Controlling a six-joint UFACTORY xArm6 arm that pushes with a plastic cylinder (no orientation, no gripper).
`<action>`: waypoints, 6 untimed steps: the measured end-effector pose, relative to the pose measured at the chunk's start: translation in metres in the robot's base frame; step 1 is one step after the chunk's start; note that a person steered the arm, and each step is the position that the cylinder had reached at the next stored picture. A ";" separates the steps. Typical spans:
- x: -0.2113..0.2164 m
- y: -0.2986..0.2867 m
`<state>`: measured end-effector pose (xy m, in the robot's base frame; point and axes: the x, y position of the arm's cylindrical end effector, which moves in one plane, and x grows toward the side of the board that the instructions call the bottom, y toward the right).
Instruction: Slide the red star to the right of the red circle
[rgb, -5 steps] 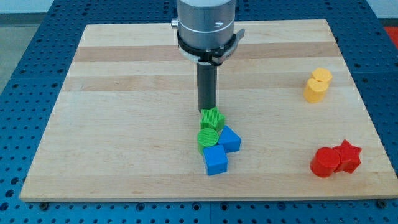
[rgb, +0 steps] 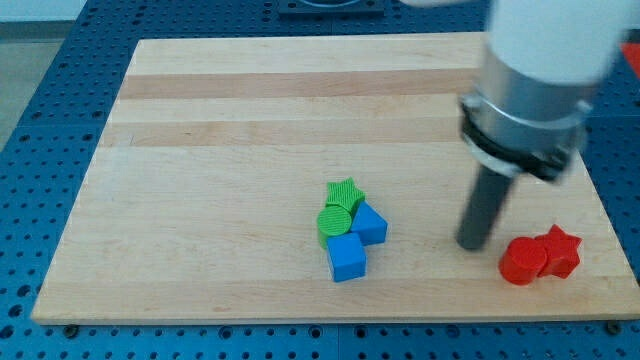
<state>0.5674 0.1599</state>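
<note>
The red circle (rgb: 522, 260) lies near the board's lower right corner. The red star (rgb: 561, 251) touches it on its right side. My tip (rgb: 470, 244) rests on the board just left of the red circle, a short gap away, touching neither red block. The arm's body hides the area above it, toward the view's upper right.
A cluster sits at the bottom middle: a green star (rgb: 345, 192), a green circle (rgb: 336, 222), a blue block (rgb: 371, 223) and a blue cube (rgb: 347, 257). The wooden board (rgb: 200, 150) ends close below and right of the red blocks.
My tip has swung from just above the green star at the middle to the right, beside the red circle. The arm now covers the yellow blocks. The green star has moved slightly; no other block in view has moved.
</note>
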 end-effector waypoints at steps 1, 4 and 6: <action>0.007 0.013; -0.035 0.053; 0.031 0.120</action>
